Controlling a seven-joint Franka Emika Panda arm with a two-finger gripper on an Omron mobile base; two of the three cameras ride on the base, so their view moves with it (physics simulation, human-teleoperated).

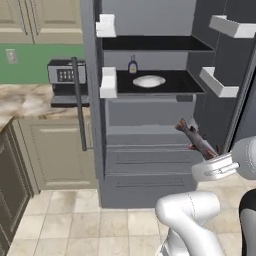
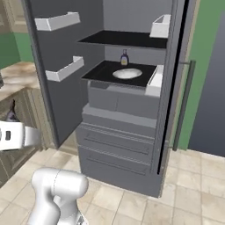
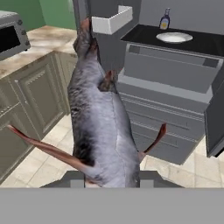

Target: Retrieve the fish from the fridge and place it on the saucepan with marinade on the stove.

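My gripper (image 3: pixel 109 178) is shut on the fish (image 3: pixel 100 118), a slender silver-grey body with reddish-brown fins that stretches away from the fingers (image 3: pixel 147 177) in the hand view. From the left base camera the fish (image 1: pixel 196 139) hangs in the air in front of the open fridge (image 1: pixel 150 160), level with its drawers, with the gripper (image 1: pixel 216 154) at its lower right end. The fridge (image 2: pixel 118 145) stands open with its black shelves showing.
A round white plate (image 1: pixel 148 81) and a small bottle (image 1: pixel 132 65) sit on the fridge's middle shelf. A microwave (image 1: pixel 65 75) stands on the marble counter (image 1: pixel 25 100) to the left, above beige cabinets. The open fridge door (image 2: pixel 61 66) with white bins flanks the arm.
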